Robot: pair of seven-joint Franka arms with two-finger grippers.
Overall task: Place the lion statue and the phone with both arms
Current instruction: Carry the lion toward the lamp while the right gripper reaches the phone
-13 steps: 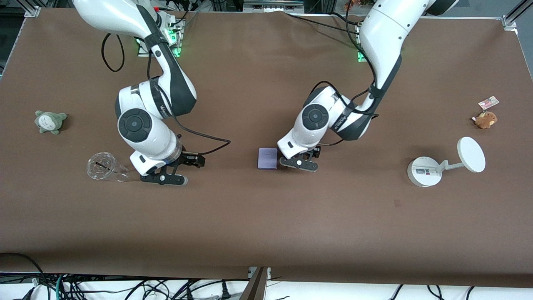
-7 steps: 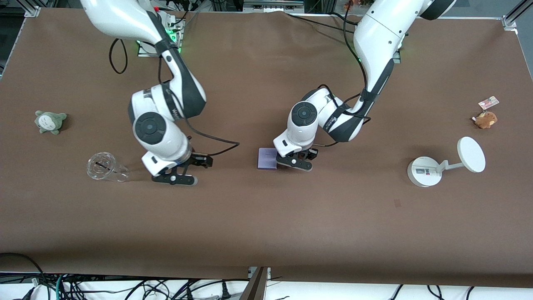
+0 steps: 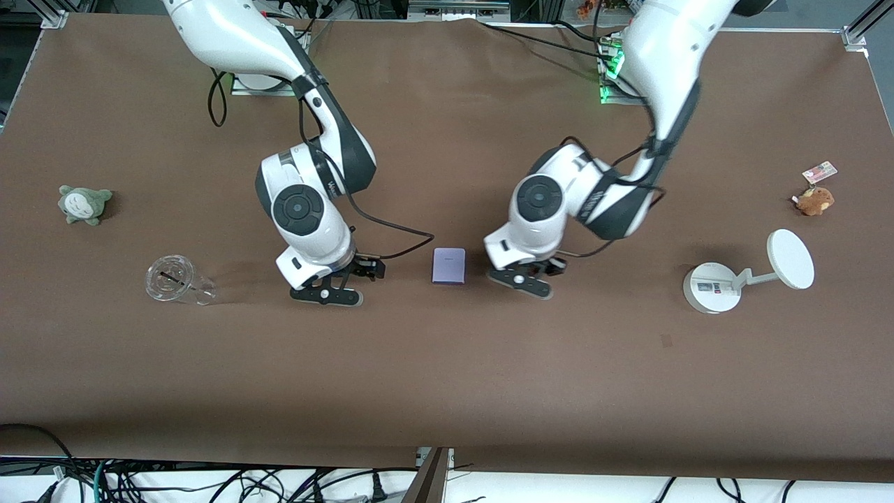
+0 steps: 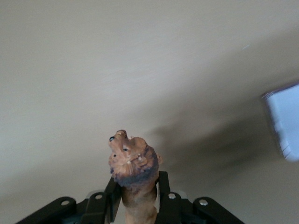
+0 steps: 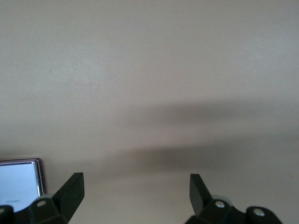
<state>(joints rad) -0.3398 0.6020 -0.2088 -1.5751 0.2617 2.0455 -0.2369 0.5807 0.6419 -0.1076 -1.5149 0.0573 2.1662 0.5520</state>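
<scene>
The phone [image 3: 448, 266] lies flat on the brown table [image 3: 447, 391] between my two grippers. It also shows at the edge of the left wrist view [image 4: 285, 121] and in a corner of the right wrist view [image 5: 18, 184]. My left gripper [image 3: 522, 279] is low over the table beside the phone, toward the left arm's end. In the left wrist view it [image 4: 138, 184] is shut on the orange-brown lion statue [image 4: 133, 161], whose head sticks out past the fingers. My right gripper [image 3: 327, 295] is low over bare table toward the right arm's end, open and empty [image 5: 135, 191].
A clear plastic cup [image 3: 171, 279] lies on its side beside the right gripper. A grey-green plush toy [image 3: 84, 204] sits farther toward that end. A white stand with a disc [image 3: 712, 287], a brown plush toy [image 3: 815, 200] and a small card [image 3: 819, 171] are at the left arm's end.
My right gripper has moved along the table from the cup toward the phone. My left gripper, now holding the lion, has drawn away from the phone toward the left arm's end.
</scene>
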